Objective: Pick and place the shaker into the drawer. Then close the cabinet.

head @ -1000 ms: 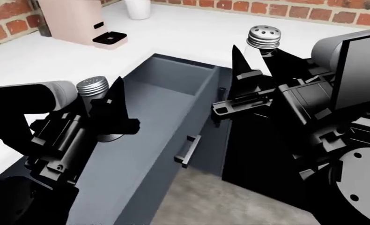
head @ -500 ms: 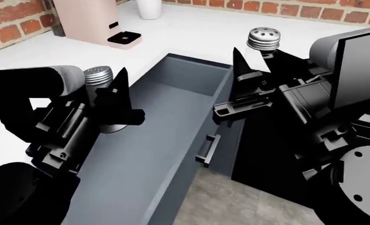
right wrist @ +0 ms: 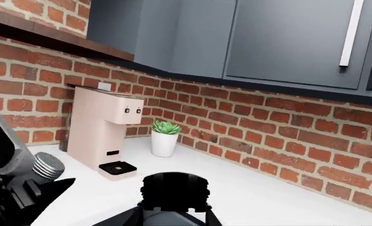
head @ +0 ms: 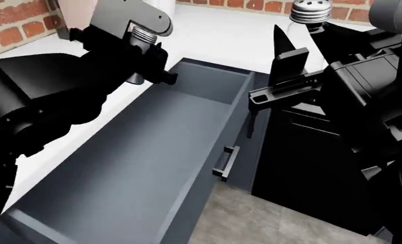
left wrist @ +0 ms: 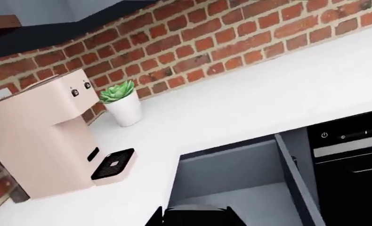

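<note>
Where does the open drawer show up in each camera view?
Head view: the drawer runs up the middle, pulled out between the two arms.
Left wrist view: its far end is set into the white counter, beside the black oven.
Right wrist view: not in it.
Shared landmark: the brick wall behind the counter.

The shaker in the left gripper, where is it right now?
In the head view the shaker is held up in the left gripper at upper left, over the far left edge of the open drawer.
</note>
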